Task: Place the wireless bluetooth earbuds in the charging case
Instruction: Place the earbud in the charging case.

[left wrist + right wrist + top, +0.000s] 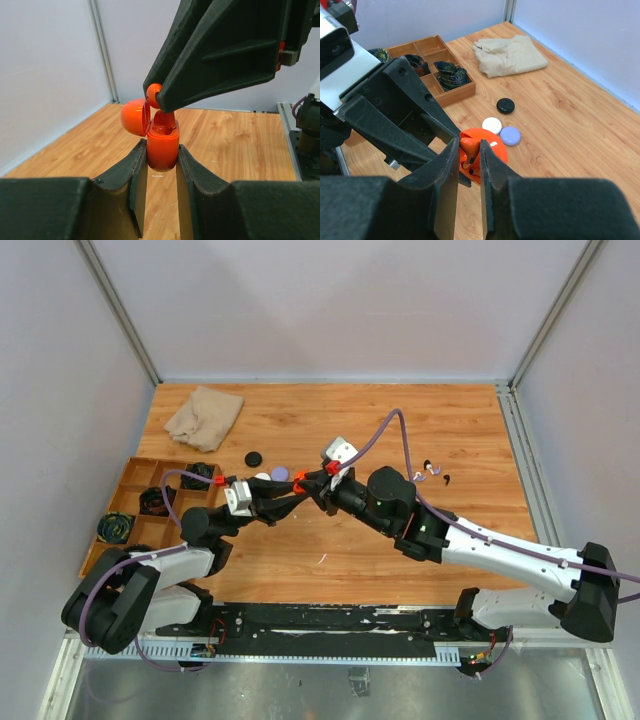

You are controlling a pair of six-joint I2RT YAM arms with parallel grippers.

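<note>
Currently, the open red charging case [162, 147] is clamped by the left gripper [161, 160], while a red earbud [153, 93] is pinched at its mouth by the right gripper [469, 150].

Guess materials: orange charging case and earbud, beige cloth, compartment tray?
orange charging case: hard moulded plastic, glossy; sharp highlights on shell and open lid.
orange earbud: apparently the same glossy plastic.
beige cloth: soft fabric, matte; rumpled folds, weave too small to tell.
compartment tray: probably wood or plywood, matte brown; thin flat walls, grain unclear.
</note>
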